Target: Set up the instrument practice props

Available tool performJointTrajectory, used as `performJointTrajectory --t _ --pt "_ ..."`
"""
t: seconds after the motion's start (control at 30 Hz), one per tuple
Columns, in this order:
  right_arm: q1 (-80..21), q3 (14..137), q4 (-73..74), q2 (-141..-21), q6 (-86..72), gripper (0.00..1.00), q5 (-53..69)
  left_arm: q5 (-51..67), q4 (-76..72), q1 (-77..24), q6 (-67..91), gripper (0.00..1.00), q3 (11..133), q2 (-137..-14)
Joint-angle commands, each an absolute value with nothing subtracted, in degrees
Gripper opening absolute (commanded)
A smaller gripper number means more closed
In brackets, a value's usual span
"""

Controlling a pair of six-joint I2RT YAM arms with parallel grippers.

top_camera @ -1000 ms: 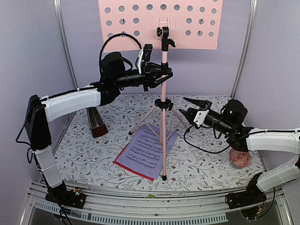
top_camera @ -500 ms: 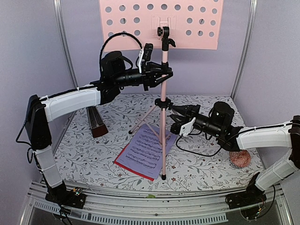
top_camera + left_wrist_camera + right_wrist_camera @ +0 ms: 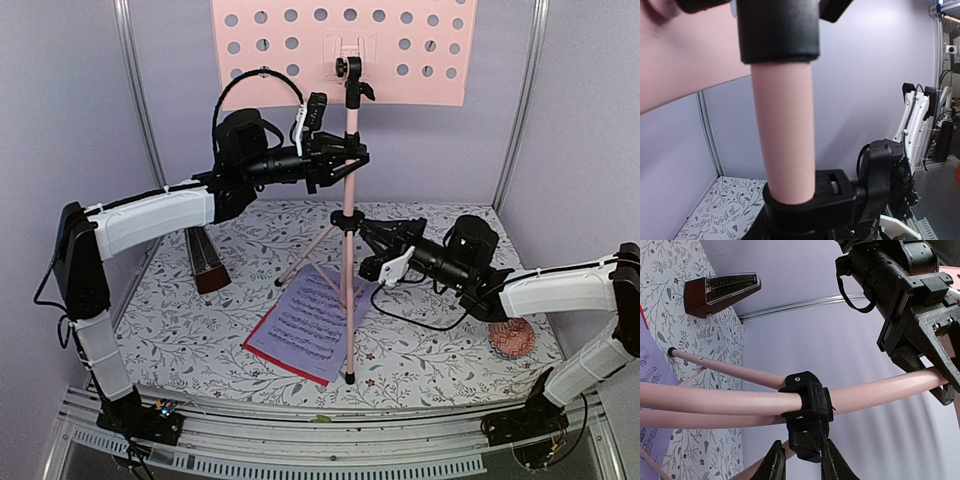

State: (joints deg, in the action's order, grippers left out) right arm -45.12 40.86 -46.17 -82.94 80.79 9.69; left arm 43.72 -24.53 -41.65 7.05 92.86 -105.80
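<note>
The pink music stand [image 3: 347, 290] stands on its tripod on the floral mat, its perforated pink desk [image 3: 400, 50] at the top. My left gripper [image 3: 349, 160] is shut on the stand's pole [image 3: 785, 135] at mid-height. My right gripper [image 3: 368, 243] is open beside the black tripod collar [image 3: 807, 407]. Its fingertips [image 3: 774, 465] straddle the collar's lower knob, one touching it. The lilac sheet [image 3: 312, 322] lies on the red sheet [image 3: 262, 352] under the tripod. The dark brown metronome [image 3: 206, 262] stands at the left and also shows in the right wrist view [image 3: 720, 292].
A small pink knitted ball [image 3: 513, 338] lies on the mat at the right, by my right arm. Lilac walls with metal posts [image 3: 140, 110] enclose the back and sides. A metal rail [image 3: 320, 430] runs along the near edge.
My right gripper has moved left to the stand's tripod collar. The left arm and the stand have not moved.
</note>
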Motion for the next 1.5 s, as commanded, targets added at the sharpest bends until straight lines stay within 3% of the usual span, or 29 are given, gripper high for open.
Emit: performJointTrajectory --t 0.0,0.27,0.5,1.1,1.27,1.47 --pt "-45.53 43.24 -46.7 -84.12 80.23 0.21 9.98 42.98 -23.83 -42.54 6.33 0.0 94.38 -107.23" --pt "-45.58 45.44 -40.69 -83.56 74.36 0.0 11.16 43.35 -23.57 -42.58 6.07 0.0 94.44 -107.23" --pt "-45.28 47.73 -32.06 -80.72 60.19 0.0 14.36 43.59 -23.45 -42.79 5.74 0.0 94.0 -106.97" --pt "-38.94 53.39 -23.93 -80.35 -5.42 0.0 24.54 40.07 -23.3 -44.23 2.8 0.0 93.14 -105.45" --pt "-38.26 54.6 -23.04 -80.26 -15.76 0.0 23.69 37.32 -24.01 -44.22 2.08 0.0 93.83 -105.17" --pt "-38.24 53.42 -21.79 -76.32 -15.03 0.5 14.36 30.76 -25.22 -44.29 0.26 0.0 95.59 -104.38"
